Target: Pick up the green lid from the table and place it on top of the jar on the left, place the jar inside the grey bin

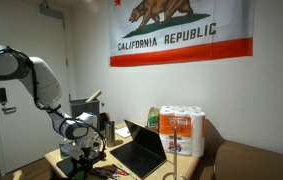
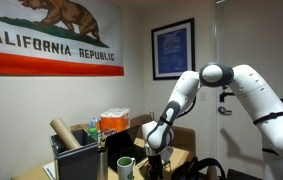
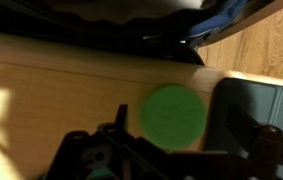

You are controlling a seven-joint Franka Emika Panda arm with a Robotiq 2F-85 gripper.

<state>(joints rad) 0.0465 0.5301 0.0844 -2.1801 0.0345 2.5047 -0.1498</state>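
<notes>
The green lid [image 3: 173,115] lies flat on the wooden table [image 3: 51,100], a blurred bright green disc in the wrist view. My gripper [image 3: 186,140] hangs low over it, open, with the lid between the dark fingers [image 3: 121,122] and nothing held. Just right of the lid is a flat dark grey object [image 3: 256,105], whose near edge almost touches it. In both exterior views the arm bends down to the tabletop, gripper [image 1: 81,150] [image 2: 157,150] close to the surface. The jar is outside the wrist view, and I cannot pick it out in the exterior views.
An open black laptop [image 1: 141,150] sits beside the gripper. Behind it is a pack of paper towels [image 1: 184,130]. A dark grey bin with a tube [image 2: 71,150] stands at the table's end. Dark bags [image 3: 131,25] lie past the table edge.
</notes>
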